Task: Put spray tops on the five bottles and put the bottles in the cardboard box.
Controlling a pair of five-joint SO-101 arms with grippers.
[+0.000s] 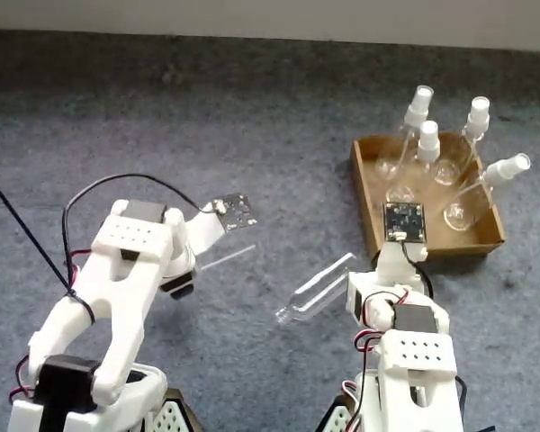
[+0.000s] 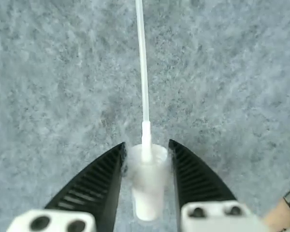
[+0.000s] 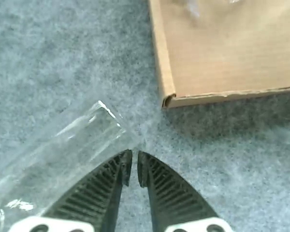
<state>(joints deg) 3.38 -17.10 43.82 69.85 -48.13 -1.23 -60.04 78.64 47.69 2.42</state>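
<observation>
A clear bottle (image 1: 313,291) without a top lies on its side on the grey carpet between the two arms. My left gripper (image 2: 146,152) is shut on a white spray top (image 2: 146,179), whose thin dip tube (image 2: 143,63) sticks out ahead of the fingertips towards the bottle. My right gripper (image 3: 134,162) is shut with nothing between its fingers, and the lying bottle (image 3: 58,150) rests against the outside of one finger. Just beyond it is a corner of the cardboard box (image 3: 222,58). Several bottles (image 1: 420,144) with white spray tops stand or lean in the box (image 1: 364,202).
The box sits at the right, directly ahead of the right arm. Open carpet stretches across the middle and the far left. Black and red cables (image 1: 67,261) loop around the left arm.
</observation>
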